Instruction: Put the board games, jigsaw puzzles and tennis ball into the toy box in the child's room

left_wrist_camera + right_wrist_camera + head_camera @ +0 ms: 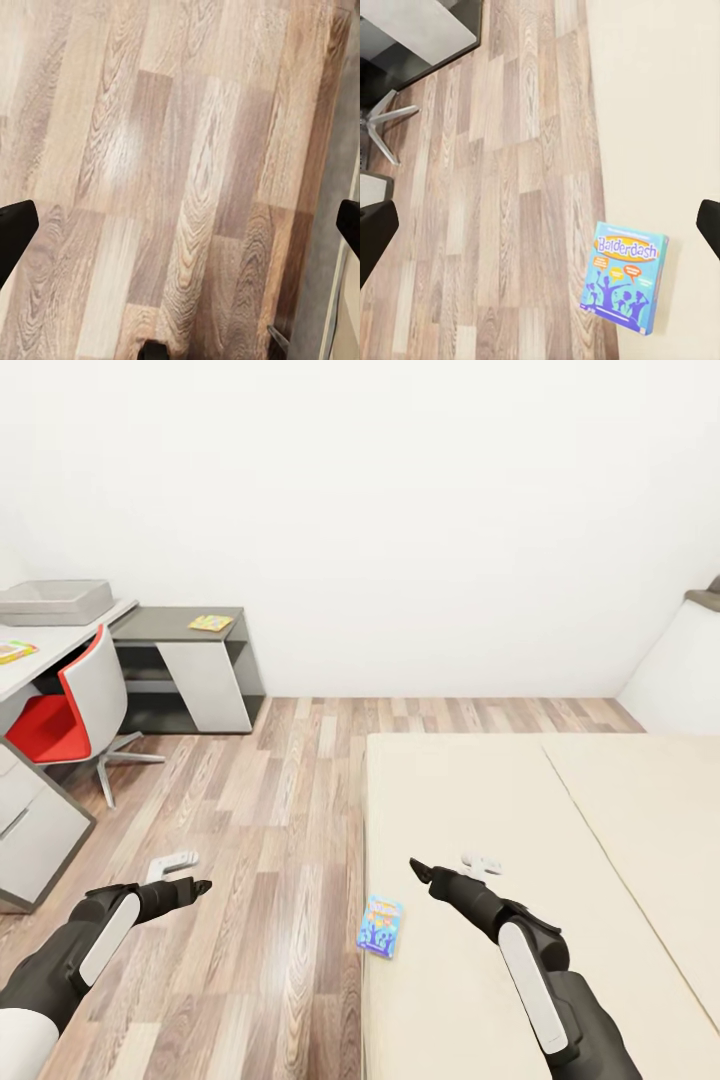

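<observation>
Both matte black tools, left point(190, 887) and right point(425, 872), spread wide, only the right one above a flat glossy blue board game point(380, 926).

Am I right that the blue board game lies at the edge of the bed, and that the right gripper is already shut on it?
Not quite. The blue board game does lie at the edge of the bed, but the right gripper is not shut on it. In the right wrist view its fingers stand wide apart with the box lying free between them, untouched.
</observation>
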Controlling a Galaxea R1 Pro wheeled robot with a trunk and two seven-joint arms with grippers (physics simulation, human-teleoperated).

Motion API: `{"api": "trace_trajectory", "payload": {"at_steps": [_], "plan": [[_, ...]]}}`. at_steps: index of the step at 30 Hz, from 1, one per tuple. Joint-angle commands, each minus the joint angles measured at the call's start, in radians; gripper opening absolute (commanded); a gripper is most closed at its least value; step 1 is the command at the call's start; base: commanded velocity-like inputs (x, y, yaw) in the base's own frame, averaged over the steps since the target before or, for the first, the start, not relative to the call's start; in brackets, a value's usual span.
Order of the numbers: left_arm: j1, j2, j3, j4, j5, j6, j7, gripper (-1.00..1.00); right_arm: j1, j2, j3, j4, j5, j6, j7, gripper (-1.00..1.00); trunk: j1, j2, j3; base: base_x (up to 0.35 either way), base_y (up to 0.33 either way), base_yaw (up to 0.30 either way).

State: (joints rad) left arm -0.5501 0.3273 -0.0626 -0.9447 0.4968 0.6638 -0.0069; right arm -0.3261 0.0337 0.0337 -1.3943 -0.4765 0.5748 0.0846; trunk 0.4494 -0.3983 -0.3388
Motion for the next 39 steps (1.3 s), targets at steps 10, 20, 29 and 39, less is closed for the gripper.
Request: {"api": "trace_trajectory", "payload": {"at_steps": [10,20,29,39], "plan": [[-0.001,0.001,-0.002,-0.001,0.000,0.003,-0.001,1.00,-0.001,0.001,-0.002,-0.001,0.001,0.005,0.001,1.00,0.001,-0.002,0.015,0.000,0.000,0.000],[-0.001,0.001,-0.002,-0.002,0.000,0.003,-0.001,1.00,-0.001,0.001,-0.002,0.000,0.001,0.005,0.002,1.00,0.001,-0.002,0.031,0.000,0.000,0.000],[-0.001,0.001,-0.003,-0.003,0.000,0.003,-0.001,1.00,-0.001,0.003,-0.002,0.000,0.001,0.005,0.001,1.00,0.001,-0.002,0.046,0.000,0.000,0.000],[-0.001,0.001,-0.003,-0.006,0.000,0.003,-0.002,1.00,-0.001,0.003,-0.002,0.000,0.001,0.005,0.001,1.00,0.001,-0.002,0.063,0.000,0.000,0.000]]}}
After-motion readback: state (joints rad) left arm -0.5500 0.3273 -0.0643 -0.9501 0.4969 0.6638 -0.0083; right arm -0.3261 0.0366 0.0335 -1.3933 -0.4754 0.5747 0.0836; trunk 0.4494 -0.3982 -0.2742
